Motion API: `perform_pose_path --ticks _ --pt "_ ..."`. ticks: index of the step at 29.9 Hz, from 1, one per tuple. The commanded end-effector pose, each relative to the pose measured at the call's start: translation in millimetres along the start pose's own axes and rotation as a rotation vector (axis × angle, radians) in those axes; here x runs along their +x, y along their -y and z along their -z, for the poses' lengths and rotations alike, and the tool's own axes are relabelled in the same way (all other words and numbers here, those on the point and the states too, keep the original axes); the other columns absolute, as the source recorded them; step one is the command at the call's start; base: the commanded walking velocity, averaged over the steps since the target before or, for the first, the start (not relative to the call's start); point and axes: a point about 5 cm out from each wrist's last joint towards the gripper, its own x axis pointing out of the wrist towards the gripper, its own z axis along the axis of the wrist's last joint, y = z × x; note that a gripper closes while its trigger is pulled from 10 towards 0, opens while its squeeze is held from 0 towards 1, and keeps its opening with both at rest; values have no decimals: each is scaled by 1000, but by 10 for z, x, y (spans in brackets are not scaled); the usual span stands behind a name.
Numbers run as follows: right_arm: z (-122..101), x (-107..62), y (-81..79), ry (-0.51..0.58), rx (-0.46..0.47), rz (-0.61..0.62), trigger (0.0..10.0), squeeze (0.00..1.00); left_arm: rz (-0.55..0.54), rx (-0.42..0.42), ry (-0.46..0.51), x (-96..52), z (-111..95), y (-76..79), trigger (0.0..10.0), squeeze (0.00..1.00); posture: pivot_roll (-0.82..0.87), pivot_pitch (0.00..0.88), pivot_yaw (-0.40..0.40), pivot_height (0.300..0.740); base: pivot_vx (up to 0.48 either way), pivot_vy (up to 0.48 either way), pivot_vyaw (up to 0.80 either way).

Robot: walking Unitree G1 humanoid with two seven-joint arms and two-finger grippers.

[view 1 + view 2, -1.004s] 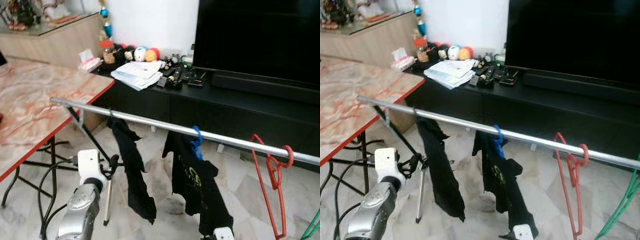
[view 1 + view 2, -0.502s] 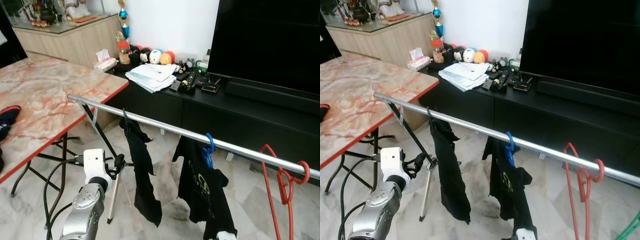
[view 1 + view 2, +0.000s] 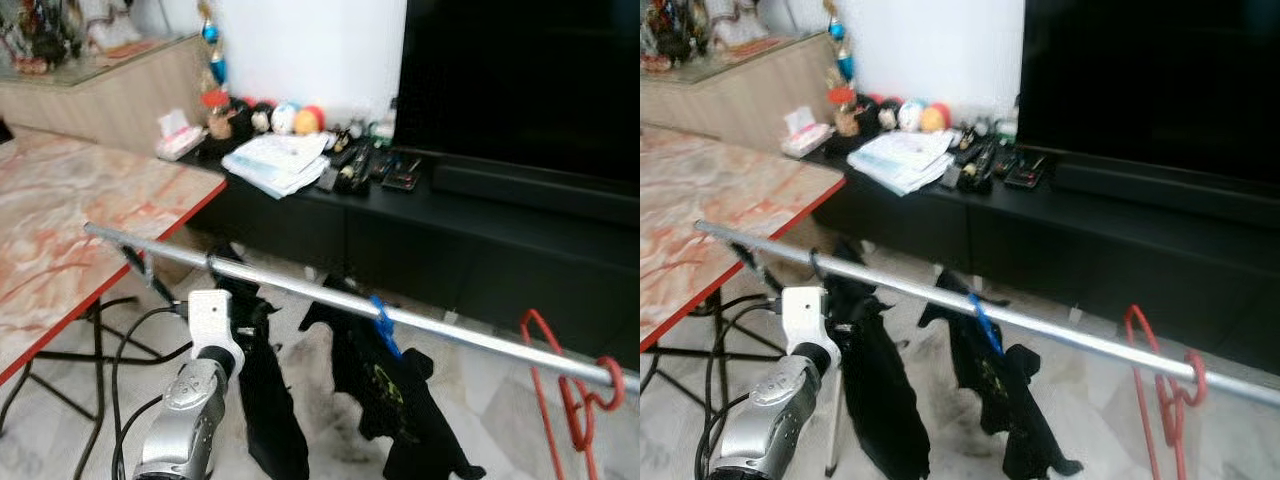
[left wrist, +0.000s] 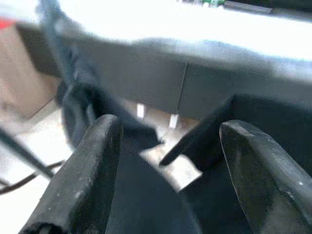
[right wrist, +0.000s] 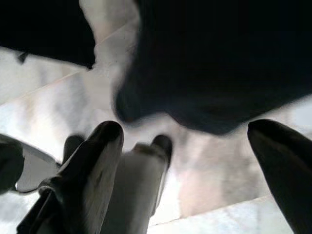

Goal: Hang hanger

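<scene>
Raised on the robot's left, just in front of and below the far left end of the silver rail [image 3: 300, 290], with the left claw [image 4: 168, 170] spread wide and holding nothing, its two black fingers [image 4: 83, 180] aimed at the dark garment [image 3: 265, 400] draped over that end of the rail. Spread wide too and empty, the right claw [image 5: 187, 165], low down, pointed at pale marble floor [image 5: 73, 97] with black cloth [image 5: 219, 63] hanging close in front of it. Hooked on the rail's right end and dangling over the floor, the red hanger [image 3: 570, 400], the only bare hanger in plain view; hooked on the rail between it and the left arm, the blue hanger [image 3: 382, 325] carrying the black printed shirt [image 3: 400, 400]. So the key relation: rail running slantwise from far-left to near-right, red hanger well apart from the left claw along that whole length, with two garments between. Judged nearer to it, the right arm, though how near cannot be told from the wrist view alone. Long axis of the red hanger close to vertical, hook uppermost, so likely to be met from the side, below the hook. Unclear whether this is the hanger meant by the task, hanging as it already does.
</scene>
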Motion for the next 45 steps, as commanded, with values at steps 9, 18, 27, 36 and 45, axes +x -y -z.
perform_pose_path --ticks 9,18,27,36,45 --pt "-26 21 -117 10 2 -30 10000 0 -97 125 -166 -206 106 -243 10000 0 -47 82 77 740 0 0 0" --pt "-29 22 -117 10 -2 -31 10000 0 -219 72 -302 -343 -3 -262 10000 0 -37 75 80 740 0 0 0" --pt "-28 23 -129 13 3 -29 10000 0 -50 75 -463 -346 200 -141 10000 0 -51 67 89 740 0 0 0" --pt "-19 22 -130 9 -1 -32 10000 0 -29 163 -475 -315 228 -137 10000 0 -46 67 84 740 0 0 0" --pt "-28 23 -130 13 5 -30 10000 0 -49 148 -473 -208 376 -174 10000 0 -51 78 80 740 0 0 0"
